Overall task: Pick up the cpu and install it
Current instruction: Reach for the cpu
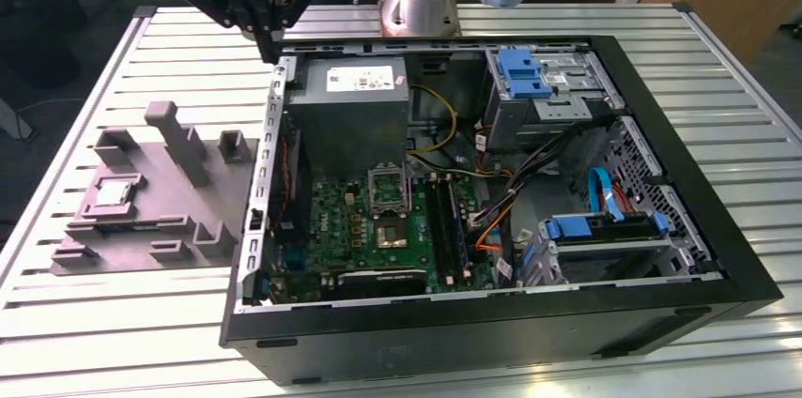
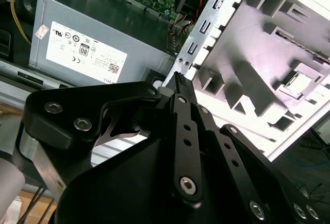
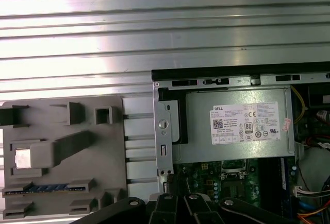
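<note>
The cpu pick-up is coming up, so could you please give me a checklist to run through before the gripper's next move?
1. cpu seated flat in its pocket of the grey fixture: ok.
2. Gripper carries nothing: ok.
3. Gripper open for a grasp: not ok, it is shut.
4. Gripper above the cpu: not ok, it hangs by the computer case corner, near the power supply.
5. Path to the fixture unobstructed: ok in the exterior view.
6. Socket ready to receive the cpu: cannot tell.
</note>
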